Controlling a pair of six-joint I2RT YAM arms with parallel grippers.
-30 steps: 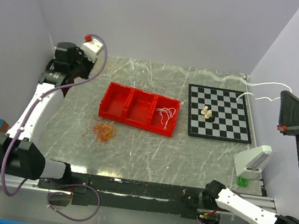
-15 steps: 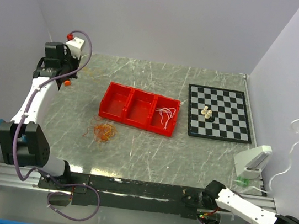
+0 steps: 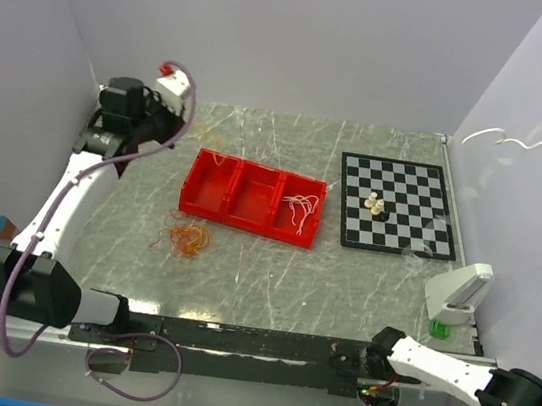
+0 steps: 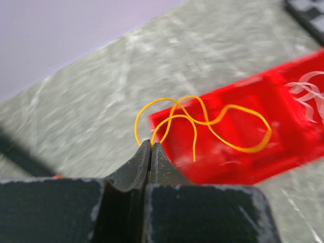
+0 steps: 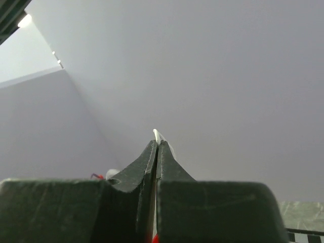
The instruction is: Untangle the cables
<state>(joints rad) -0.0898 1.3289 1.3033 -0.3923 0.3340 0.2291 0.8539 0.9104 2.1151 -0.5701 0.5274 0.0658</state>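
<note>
Pincers are both pinching: left pincer [image 4: 151, 145] on a yellow cable [image 4: 207, 122] looping just ahead, right pincer [image 5: 156, 145] on a white cable [image 5: 158, 134].

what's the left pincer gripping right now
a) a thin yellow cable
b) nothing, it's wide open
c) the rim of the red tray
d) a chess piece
a: in the left wrist view the left pincer is shut on the yellow cable, whose loops hang out in front of the red tray.
</note>
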